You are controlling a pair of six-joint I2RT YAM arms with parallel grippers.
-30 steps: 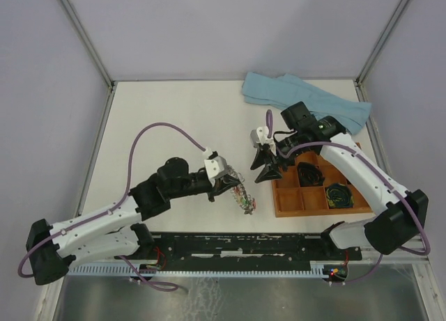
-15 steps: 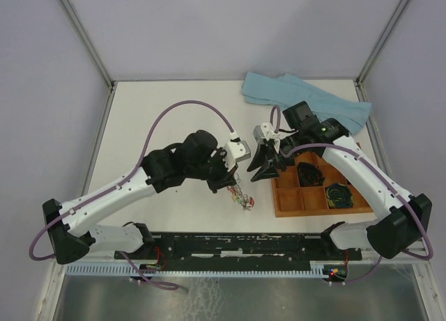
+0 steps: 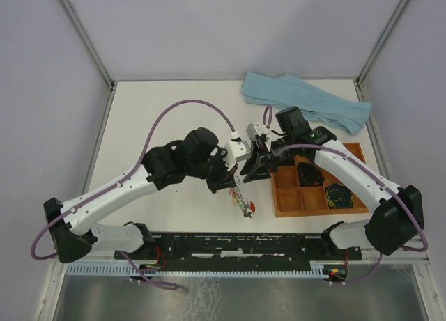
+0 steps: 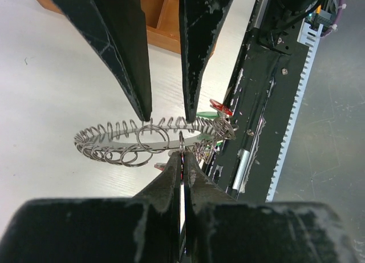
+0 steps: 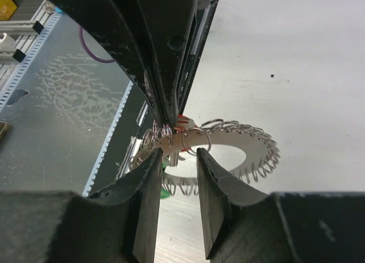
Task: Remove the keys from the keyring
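Observation:
The keyring (image 3: 241, 194) is a silvery ring fringed with small metal loops. It hangs tilted above the table from my left gripper (image 3: 233, 177), which is shut on one loop at its rim (image 4: 181, 142). Small keys with red (image 3: 251, 208) and green heads cluster at its low end; they also show in the left wrist view (image 4: 220, 108). My right gripper (image 3: 249, 169) is open, its fingertips (image 5: 153, 160) on either side of a loop at the ring's edge (image 5: 228, 138), opposite the left fingers. I cannot tell whether they touch it.
A wooden compartment tray (image 3: 287, 211) lies right of the ring, with dark coiled bundles (image 3: 308, 173) in it. A blue cloth (image 3: 306, 102) lies at the back right. The black rail (image 3: 244, 244) runs along the near edge.
My left gripper turned nearly in place, holding the ring, and the ring now hangs stretched out below the gripper. My right gripper moved left, up to the ring.

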